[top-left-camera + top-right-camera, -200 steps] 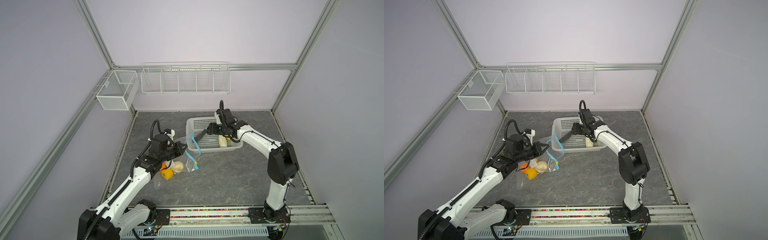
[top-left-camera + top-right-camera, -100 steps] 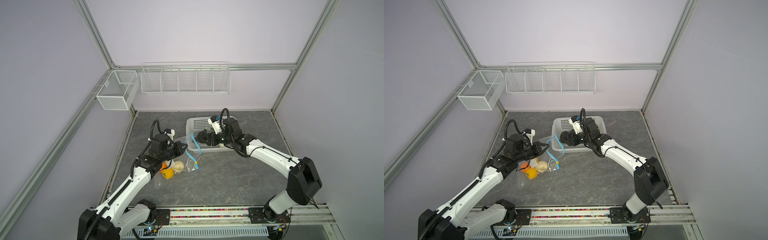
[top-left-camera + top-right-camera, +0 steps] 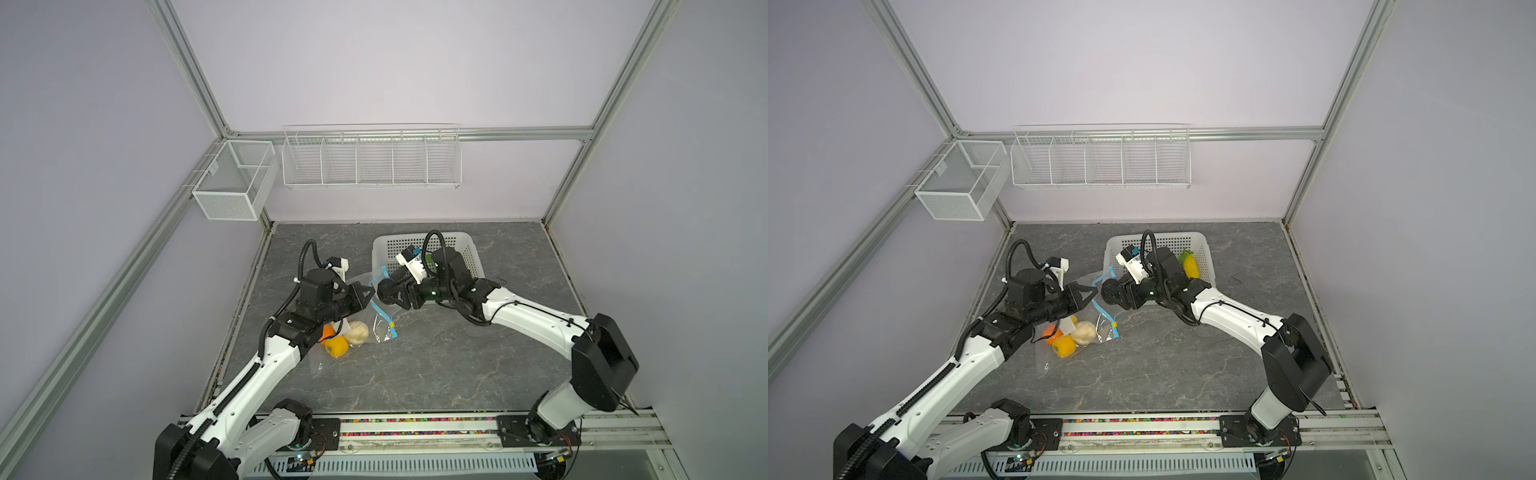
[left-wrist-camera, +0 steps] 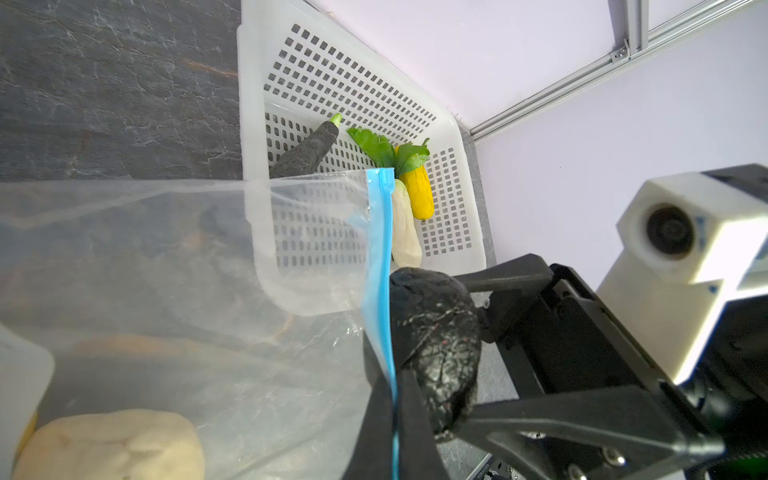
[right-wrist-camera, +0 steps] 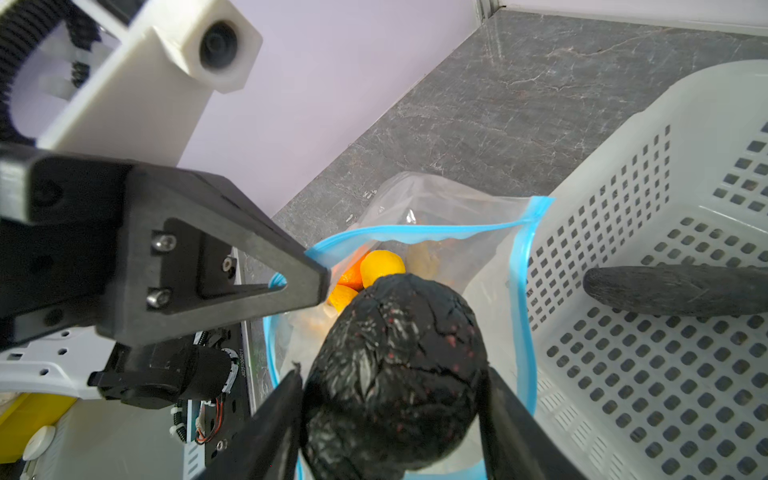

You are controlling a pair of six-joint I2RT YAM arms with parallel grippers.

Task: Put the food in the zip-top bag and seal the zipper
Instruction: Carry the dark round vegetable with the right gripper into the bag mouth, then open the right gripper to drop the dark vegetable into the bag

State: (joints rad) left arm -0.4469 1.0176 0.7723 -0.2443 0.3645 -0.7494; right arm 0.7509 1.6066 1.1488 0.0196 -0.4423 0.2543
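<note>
Walls: I saw plain lilac panels [image 3: 374, 62] in aluminium framing [image 3: 523, 134].
Base: a dark grey marbled surface [image 3: 436, 365].
Fixtures: white wire rack [image 3: 371, 156], mesh bin [image 3: 232, 183].

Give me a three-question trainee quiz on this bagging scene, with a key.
1. True or false: the right gripper grips a black knobbly toy fruit.
2. The left gripper pinches: A) the blue zipper strip of the clear plastic zip-top bag; B) a cable; C) nothing.
3. Where does the yellow toy vegetable with green leaves lie?
Key: 1 true; 2 A; 3 in the white perforated plastic basket.
</note>
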